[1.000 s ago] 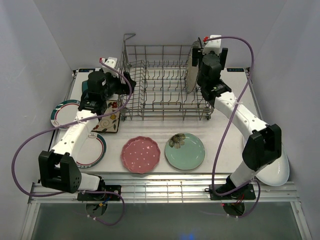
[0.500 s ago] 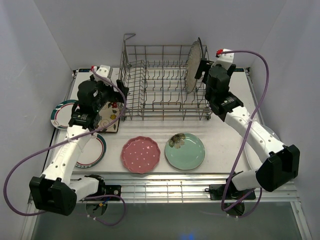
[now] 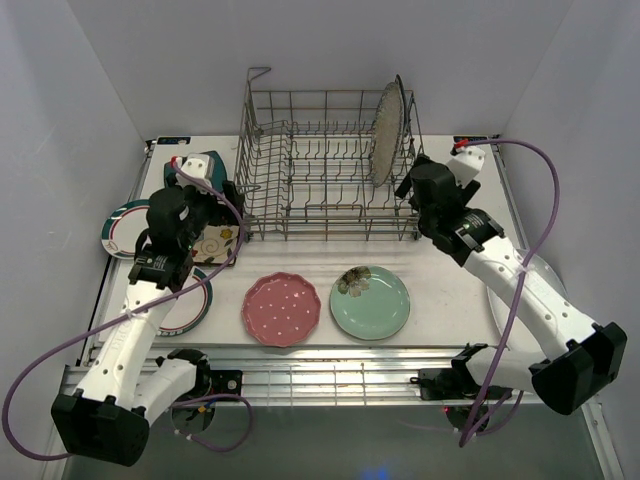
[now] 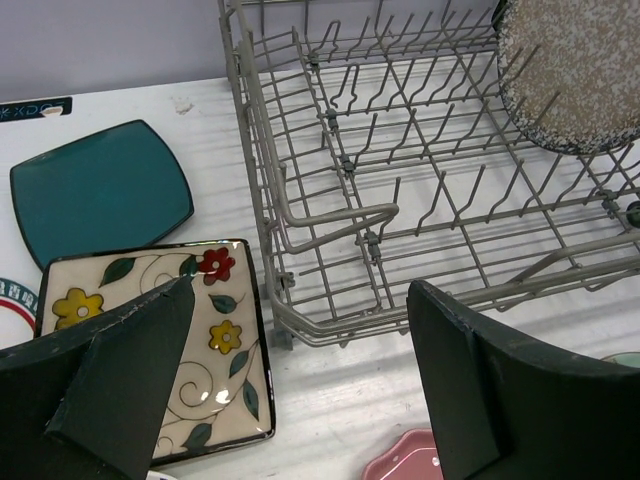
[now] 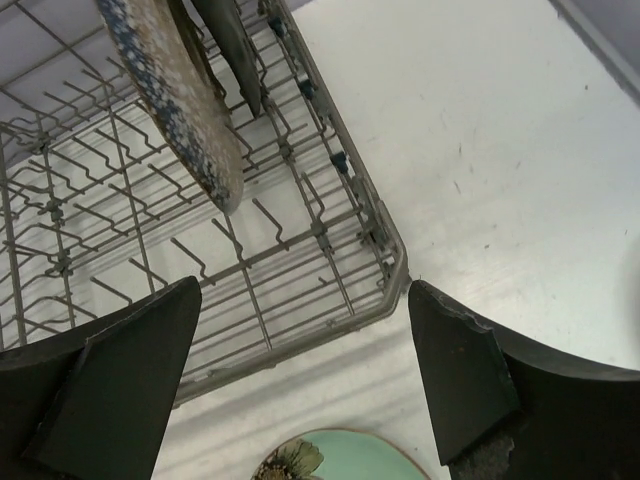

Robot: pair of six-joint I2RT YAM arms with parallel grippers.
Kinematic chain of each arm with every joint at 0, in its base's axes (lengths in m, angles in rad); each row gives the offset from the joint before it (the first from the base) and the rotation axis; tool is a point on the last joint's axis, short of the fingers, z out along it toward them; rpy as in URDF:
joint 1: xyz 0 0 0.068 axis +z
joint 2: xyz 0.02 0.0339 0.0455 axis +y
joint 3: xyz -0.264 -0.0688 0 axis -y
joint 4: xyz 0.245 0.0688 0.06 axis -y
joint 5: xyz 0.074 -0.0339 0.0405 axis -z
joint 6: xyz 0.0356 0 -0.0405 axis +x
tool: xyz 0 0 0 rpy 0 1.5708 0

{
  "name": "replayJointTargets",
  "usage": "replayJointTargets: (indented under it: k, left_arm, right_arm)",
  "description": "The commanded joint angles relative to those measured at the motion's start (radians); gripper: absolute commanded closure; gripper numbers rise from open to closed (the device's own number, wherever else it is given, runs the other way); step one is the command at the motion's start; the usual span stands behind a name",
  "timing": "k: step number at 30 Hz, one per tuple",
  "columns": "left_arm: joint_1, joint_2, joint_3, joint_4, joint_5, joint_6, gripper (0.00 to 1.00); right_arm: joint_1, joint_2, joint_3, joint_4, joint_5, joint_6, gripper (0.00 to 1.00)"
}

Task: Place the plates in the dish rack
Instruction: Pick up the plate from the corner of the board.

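White tabletop (image 3: 450,290), faintly scuffed, boxed in by plain pale walls (image 3: 330,50). Toward the back, the grey wire dish rack (image 3: 320,235), a speckled plate (image 3: 383,135) upright among the tines at its right end (a darker plate (image 5: 228,50) just behind); flat in front, a pink dotted plate (image 3: 282,309) beside a mint green plate (image 3: 370,302); left of the rack, a floral square (image 4: 150,340) and a teal square (image 4: 100,190). Left gripper (image 4: 300,380) and right gripper (image 5: 300,370) both spread wide, holding nothing, near the rack's front corners.
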Motion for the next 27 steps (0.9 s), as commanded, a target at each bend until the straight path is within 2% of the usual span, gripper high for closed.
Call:
replayJointTargets:
  k: [1, 5, 9, 13, 18, 23, 27]
  left_arm:
    - [0.005, -0.041, -0.011, -0.021, -0.049, -0.039, 0.02]
    - [0.005, -0.041, -0.008, -0.057, -0.11, -0.07, 0.02]
    - [0.005, -0.029, -0.021, -0.092, -0.118, -0.055, 0.02]
    - [0.005, -0.061, -0.115, 0.012, -0.195, -0.023, 0.02]
    - [0.006, -0.144, -0.218, 0.098, -0.12, 0.017, 0.02]
    - [0.005, -0.202, -0.255, 0.13, -0.15, 0.054, 0.02]
    - [0.005, -0.306, -0.356, 0.225, -0.072, 0.115, 0.02]
  right_arm:
    - [0.005, -0.065, -0.073, -0.104, -0.015, 0.175, 0.1]
    - [0.003, -0.174, -0.227, -0.025, -0.113, 0.122, 0.1]
    - [0.003, -0.289, -0.409, 0.101, -0.281, 0.057, 0.1]
    - [0.003, -0.39, -0.563, 0.192, -0.379, 0.037, 0.1]
    - [0.005, -0.418, -0.705, 0.265, -0.472, 0.048, 0.1]
    - [0.003, -0.406, -0.764, 0.287, -0.504, 0.043, 0.1]
    - [0.003, -0.395, -0.816, 0.331, -0.572, 0.034, 0.02]
